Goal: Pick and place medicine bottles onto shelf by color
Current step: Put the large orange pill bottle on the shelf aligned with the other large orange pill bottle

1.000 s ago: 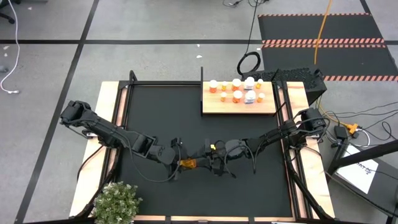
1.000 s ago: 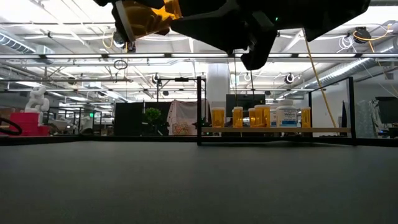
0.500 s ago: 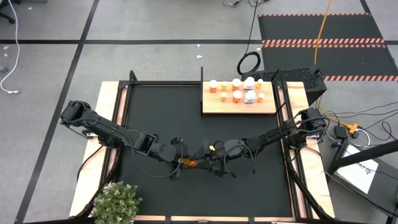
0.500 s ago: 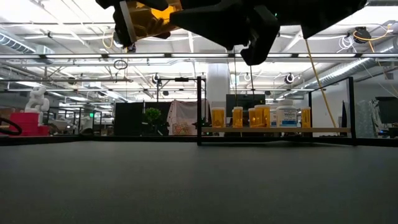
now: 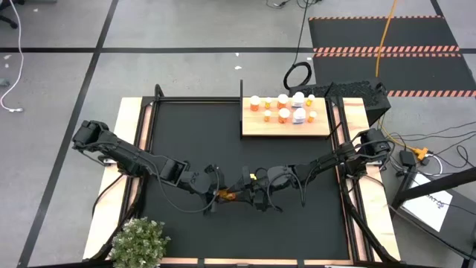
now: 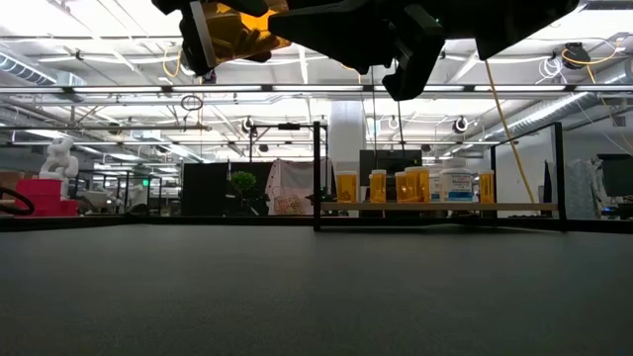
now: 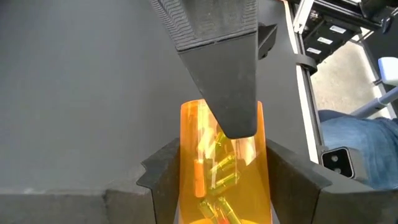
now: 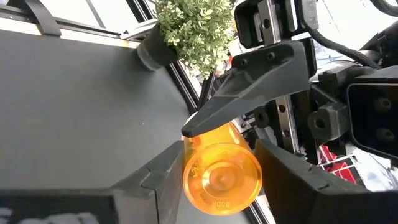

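Count, high view:
- 1 shelf [image 5: 285, 125], light-wood board at the far right of the black mat [image 5: 186, 141].
- 9 bottles standing on the shelf: 7 orange with white caps, e.g. [image 5: 255, 103], and 2 white bottles [image 5: 298, 115]. They stand tightly grouped, so the count of small ones is approximate.
- 1 more orange bottle [image 5: 227, 196] off the shelf, mid-mat, between the two grippers.
- 2 arms, 2 grippers: left gripper [image 5: 216, 193], right gripper [image 5: 239, 195].
- 1 potted plant [image 5: 139, 243] at the near left corner.
- 1 person's leg in jeans [image 7: 348, 134] in the left wrist view.
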`<state>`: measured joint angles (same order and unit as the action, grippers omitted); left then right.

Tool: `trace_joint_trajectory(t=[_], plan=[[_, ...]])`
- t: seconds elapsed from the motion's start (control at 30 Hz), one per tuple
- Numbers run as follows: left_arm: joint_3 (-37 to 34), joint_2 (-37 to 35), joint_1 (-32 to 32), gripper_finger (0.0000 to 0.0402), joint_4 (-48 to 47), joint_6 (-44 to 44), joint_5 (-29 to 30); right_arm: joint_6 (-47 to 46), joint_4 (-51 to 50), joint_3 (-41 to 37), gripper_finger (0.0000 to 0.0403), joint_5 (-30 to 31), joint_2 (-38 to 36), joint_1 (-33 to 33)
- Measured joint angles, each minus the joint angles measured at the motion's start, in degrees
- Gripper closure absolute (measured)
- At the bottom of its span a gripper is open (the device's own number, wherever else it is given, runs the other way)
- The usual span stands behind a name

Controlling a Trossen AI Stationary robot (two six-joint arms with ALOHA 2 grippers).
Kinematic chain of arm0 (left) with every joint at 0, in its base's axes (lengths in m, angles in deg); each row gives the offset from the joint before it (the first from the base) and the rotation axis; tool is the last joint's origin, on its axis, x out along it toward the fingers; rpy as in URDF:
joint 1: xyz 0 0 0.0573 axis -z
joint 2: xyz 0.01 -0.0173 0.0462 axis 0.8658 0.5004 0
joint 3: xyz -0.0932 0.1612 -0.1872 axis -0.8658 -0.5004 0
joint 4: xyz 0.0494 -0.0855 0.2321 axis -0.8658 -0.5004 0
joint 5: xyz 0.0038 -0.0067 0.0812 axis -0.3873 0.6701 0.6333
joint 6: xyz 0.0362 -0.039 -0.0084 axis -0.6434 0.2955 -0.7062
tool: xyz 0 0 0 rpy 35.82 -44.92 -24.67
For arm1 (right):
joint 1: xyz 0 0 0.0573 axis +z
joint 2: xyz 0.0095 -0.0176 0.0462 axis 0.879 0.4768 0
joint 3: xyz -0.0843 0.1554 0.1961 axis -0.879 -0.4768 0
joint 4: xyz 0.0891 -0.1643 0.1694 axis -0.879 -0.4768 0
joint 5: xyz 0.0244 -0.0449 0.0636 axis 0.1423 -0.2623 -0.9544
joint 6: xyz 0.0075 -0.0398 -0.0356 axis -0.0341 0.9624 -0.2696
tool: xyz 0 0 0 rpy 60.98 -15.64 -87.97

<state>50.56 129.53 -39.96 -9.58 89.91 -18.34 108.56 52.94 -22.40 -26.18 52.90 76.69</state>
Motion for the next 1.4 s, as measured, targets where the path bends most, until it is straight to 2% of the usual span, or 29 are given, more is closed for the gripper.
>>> trace_joint_trajectory(t=[0.17, 0.5, 0.8, 0.93, 1.1, 1.27, 1.4], plan=[[0.00, 0.00, -0.02, 0.0183, 0.50, -1.97, 0.34, 0.74, -0.90, 0.00, 0.0226, -0.17, 0.00, -0.12], [0.04, -0.13, -0.13, 0.0091, 3.95, -5.77, 1.05, 0.76, -3.67, -0.13, 0.0229, 0.57, 0.15, -0.12], [0.15, -2.84, -0.07, 0.0020, 3.19, -9.69, 3.09, -4.59, -3.76, -0.13, 0.0229, 0.91, 0.15, 0.67], [0.09, -4.08, 0.57, 0.0015, 1.60, -11.63, 6.51, -7.68, -3.80, -0.13, 0.0229, 1.26, 0.13, 1.06], [0.09, -6.36, 1.91, 0.0026, -0.51, -13.19, 14.56, -17.82, -9.73, -0.18, 0.0229, 5.97, -1.27, 2.82], [0.09, -7.43, 3.92, 0.0040, -1.63, -15.21, 23.57, -27.18, -19.54, -0.13, 0.0229, 6.68, -9.62, 3.73], [0.09, -7.01, 4.88, 0.0050, -1.12, -15.25, 25.82, -35.78, -25.22, -2.93, 0.0229, 6.60, -17.15, 3.70]])
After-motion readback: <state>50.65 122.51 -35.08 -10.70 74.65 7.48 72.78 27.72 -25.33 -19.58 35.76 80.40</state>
